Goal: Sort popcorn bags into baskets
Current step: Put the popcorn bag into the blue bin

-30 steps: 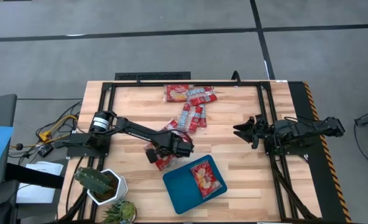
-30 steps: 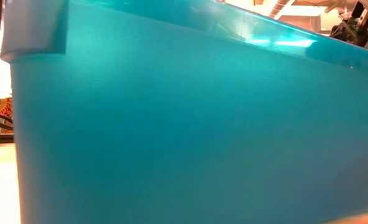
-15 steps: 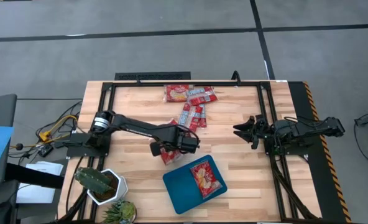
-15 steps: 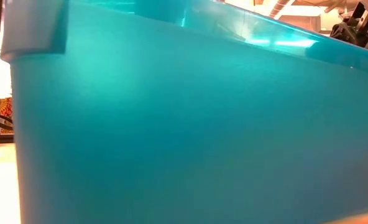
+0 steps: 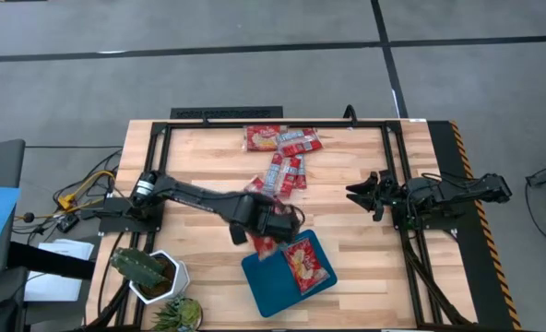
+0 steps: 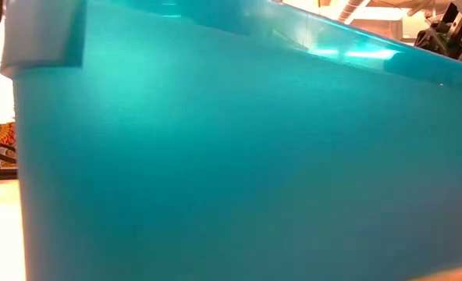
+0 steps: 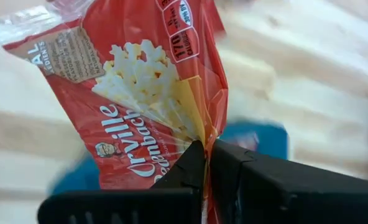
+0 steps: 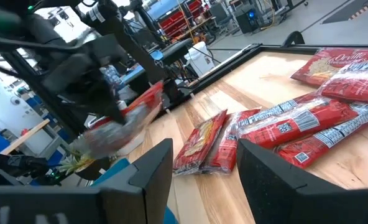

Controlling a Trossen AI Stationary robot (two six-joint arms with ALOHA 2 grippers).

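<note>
My left gripper (image 5: pixel 271 231) is shut on a wide red popcorn bag (image 5: pixel 263 245) with a yellow picture, over the far left rim of the teal tray (image 5: pixel 271 281). The left wrist view shows that bag (image 7: pixel 140 93) close up, with the tray (image 7: pixel 258 138) blurred below it. Another wide bag (image 5: pixel 306 265) lies flat in the tray. Several more bags lie on the table, some near the far edge (image 5: pixel 280 138) and some narrower ones at mid-table (image 5: pixel 287 172). My right gripper (image 5: pixel 358 194) waits open at the right side, touching nothing. My left gripper pinches the bag between its two shut fingers (image 7: pixel 234 171), on a creased edge (image 7: pixel 199 134) beside the yellow picture. The bag is lifted clear of the table and reaches out past the fingertips, over the tray's rim.
A white pot with a cactus (image 5: pixel 148 272) stands at the near left corner. A black frame (image 5: pixel 255 116) runs along the table's far edge and sides. The tray's wall (image 6: pixel 231 156) fills the low view. The right wrist view shows the mid-table bags (image 8: pixel 283 127).
My left gripper has moved toward the table's right and near edge, staying shut. The bag it carries has gone from above the bare wood left of the tray to above the tray's far left rim.
</note>
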